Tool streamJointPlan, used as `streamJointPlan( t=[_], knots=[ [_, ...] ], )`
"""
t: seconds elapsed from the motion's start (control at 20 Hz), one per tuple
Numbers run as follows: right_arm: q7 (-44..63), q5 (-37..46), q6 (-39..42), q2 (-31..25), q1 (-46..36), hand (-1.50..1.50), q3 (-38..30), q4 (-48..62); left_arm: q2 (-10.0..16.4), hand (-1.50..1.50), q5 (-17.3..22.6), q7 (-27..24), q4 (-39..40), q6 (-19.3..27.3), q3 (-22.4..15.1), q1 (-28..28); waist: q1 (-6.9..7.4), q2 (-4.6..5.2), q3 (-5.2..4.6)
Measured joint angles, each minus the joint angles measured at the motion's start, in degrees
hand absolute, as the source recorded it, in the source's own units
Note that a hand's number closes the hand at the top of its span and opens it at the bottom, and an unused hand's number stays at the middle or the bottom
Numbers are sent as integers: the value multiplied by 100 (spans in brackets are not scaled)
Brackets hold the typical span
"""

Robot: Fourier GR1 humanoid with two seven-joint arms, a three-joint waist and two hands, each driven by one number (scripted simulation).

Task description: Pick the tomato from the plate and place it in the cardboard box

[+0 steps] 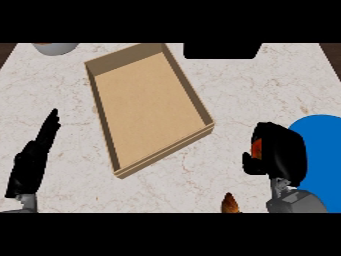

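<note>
Fingers [272, 135] of right hand [285, 155] clamped round tomato [257, 148], hiding most of it, beside blue plate [335, 165]. Cardboard box [147, 107] lies leftward, likely next stop. Left hand [34, 157] rests over counter [276, 85], fingers straight.

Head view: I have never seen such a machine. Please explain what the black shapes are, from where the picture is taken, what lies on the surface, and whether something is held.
The camera sits at the robot's head and looks steeply down on a marble counter. The black shapes are the robot's two hands, on grey forearms entering from the lower edge. The left hand rests open at the left, fingers straight, holding nothing. The right hand is curled round something red-orange, very likely the tomato, beside the blue plate. In the middle lies an open cardboard box with nothing in it. Cut off at the far edge are a grey object and a black object.
</note>
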Motion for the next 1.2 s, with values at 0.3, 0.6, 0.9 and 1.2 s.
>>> streamJointPlan(
  t=[0.3, 0.6, 0.9, 1.2],
  knots=[
    [-153, -416, 1, 479, -310, 150, 298, -959, -19, 0, 1, -34, 71, -9, 25, -21, -10, 3, 9],
    [-173, -1116, -31, 694, -1151, 150, 420, -1379, -104, 0, -103, 78, 35, 50, -64, -102, 16, 12, 10],
    [355, -1673, -278, 748, -2563, 150, 529, -711, -106, 0, -107, 55, -116, -15, -77, 30, 61, 20, 9],
    [863, -2156, -649, 761, -3985, 150, 513, 623, -148, 0, -151, 97, 36, -9, -67, -207, 83, 31, 8]
  ],
)
